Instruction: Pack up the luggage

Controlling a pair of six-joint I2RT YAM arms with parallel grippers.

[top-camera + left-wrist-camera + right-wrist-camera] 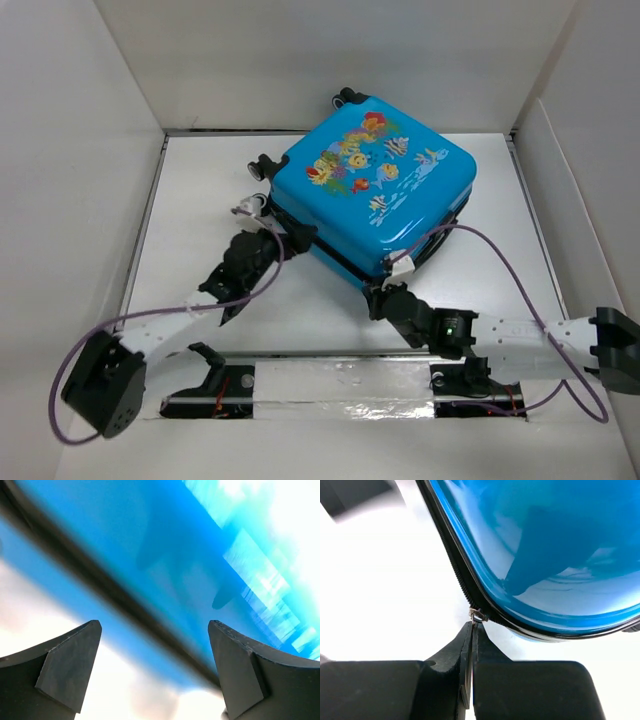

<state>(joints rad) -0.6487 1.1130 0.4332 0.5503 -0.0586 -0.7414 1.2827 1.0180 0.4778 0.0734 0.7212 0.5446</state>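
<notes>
Since the right gripper (385, 292), nearest the arm bases, is clenched on the small metal zip pull (476, 614), we judge that running the zip shut is the step in hand. In its wrist view the two black pads (462, 650) meet flat, with the pull nipped at their very tips, right against the black zip track (454, 560) on a rounded corner of the shell. That corner is the 6 o'clock point of the small bright-blue hard-shell suitcase (375, 185). The case lies flat with its lid up on the white table (200, 190), toward 12 o'clock from the bases.

At the case's 8 o'clock corner the left gripper (265, 222) is released. Its wrist view shows both dark fingers (65, 665) spread wide, with the blue side wall and the zip line across the gap. We cannot tell whether they touch the shell.

We expect the shell to be stiff, glossy and slippery, offering the pads no purchase on its faces. The pull is the one sure hold. We think the case is likely light enough to skid on the smooth table when the zip is tugged, so it wants bracing from the left.

Farther off, black wheels (262, 168) sit at 10 and 12 o'clock. The lid carries a colourful cartoon fish print (355, 155). We can read no brand, label or writing.
</notes>
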